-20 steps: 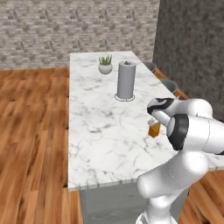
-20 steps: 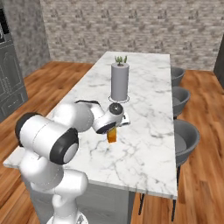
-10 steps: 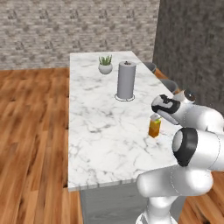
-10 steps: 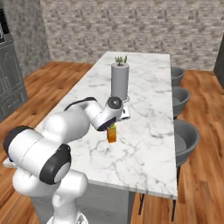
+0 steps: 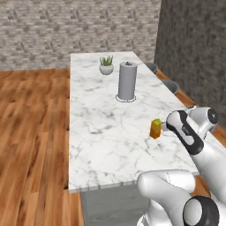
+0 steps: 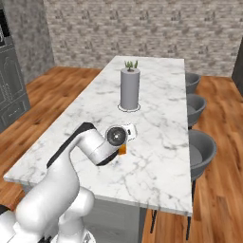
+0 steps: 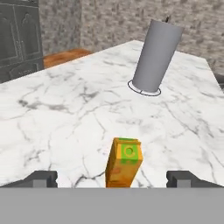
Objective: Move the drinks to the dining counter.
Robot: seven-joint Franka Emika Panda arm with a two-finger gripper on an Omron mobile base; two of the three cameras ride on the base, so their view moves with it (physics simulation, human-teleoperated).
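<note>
An orange carton (image 7: 124, 162) with a green top stands upright on the white marble dining counter (image 7: 65, 113). My gripper (image 7: 113, 179) is open, its two dark fingertips (image 7: 41, 178) set wide to either side of the carton and clear of it. From the left base the carton (image 5: 155, 128) stands near the middle of the counter's (image 5: 101, 132) width, with the hand just to its right. From the right base the hand covers most of the carton (image 6: 123, 150). No other drinks are in view.
A grey paper-towel roll (image 5: 126, 81) (image 6: 129, 88) (image 7: 156, 56) stands mid-counter beyond the carton. A small potted plant (image 5: 106, 65) sits at the far end. Grey stools (image 6: 199, 147) line the counter's right side. Wooden floor lies to the left.
The arm has swung and the hand has drawn back a little from the carton. The carton stays where it stood on the counter.
</note>
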